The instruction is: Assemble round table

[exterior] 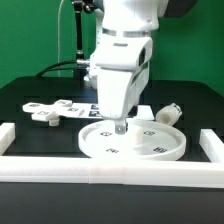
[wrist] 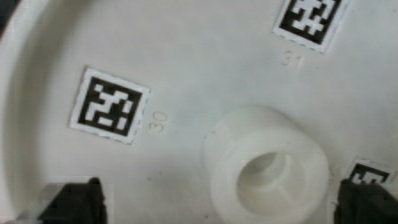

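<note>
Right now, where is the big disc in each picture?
Exterior view: the disc lies low in the middle, under the hand.
Wrist view: the disc fills nearly the whole picture.
Shared landmark: its square tags.

Exterior view: slightly elevated, medium range, facing the arm (exterior: 125,60) across the desk (exterior: 20,100). Wrist view: close range, looking down on the round disc (wrist: 160,60). Both views share the disc's centre.

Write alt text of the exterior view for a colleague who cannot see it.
The gripper hangs low over the middle of the round disc, flat on the black table. The cross-shaped foot piece lies at the exterior view's left, the cylinder leg at its right.
</note>
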`<state>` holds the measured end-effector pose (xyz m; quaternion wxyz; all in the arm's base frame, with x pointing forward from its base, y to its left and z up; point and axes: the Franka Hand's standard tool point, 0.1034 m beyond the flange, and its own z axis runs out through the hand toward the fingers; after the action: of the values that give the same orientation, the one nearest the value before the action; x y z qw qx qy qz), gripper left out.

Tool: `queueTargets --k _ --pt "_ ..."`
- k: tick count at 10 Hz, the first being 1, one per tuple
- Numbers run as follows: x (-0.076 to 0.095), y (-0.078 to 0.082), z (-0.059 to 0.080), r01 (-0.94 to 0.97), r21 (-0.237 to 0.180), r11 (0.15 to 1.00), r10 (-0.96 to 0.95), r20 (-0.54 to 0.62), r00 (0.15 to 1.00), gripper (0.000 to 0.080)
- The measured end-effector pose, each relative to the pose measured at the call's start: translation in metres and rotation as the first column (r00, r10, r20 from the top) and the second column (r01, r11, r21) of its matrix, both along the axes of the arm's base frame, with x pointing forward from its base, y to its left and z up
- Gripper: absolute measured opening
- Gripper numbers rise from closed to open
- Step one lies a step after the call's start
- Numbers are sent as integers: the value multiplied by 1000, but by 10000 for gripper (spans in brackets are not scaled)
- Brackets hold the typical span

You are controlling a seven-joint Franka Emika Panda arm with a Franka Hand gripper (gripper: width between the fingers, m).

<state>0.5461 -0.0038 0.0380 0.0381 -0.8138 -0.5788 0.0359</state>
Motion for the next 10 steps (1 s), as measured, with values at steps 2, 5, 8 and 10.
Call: queueTargets --k 2,5,8,10 --pt "0 0 -1 4 -1 1000 -4 -1 1000 650" --pt "-1 0 -2 0 0 1000 0 -3 1000 650" --pt "-12 2 -15 -2 4 1000 2 -10 1000 650" --pt "-17 4 -20 -3 5 1000 3 -11 1000 650"
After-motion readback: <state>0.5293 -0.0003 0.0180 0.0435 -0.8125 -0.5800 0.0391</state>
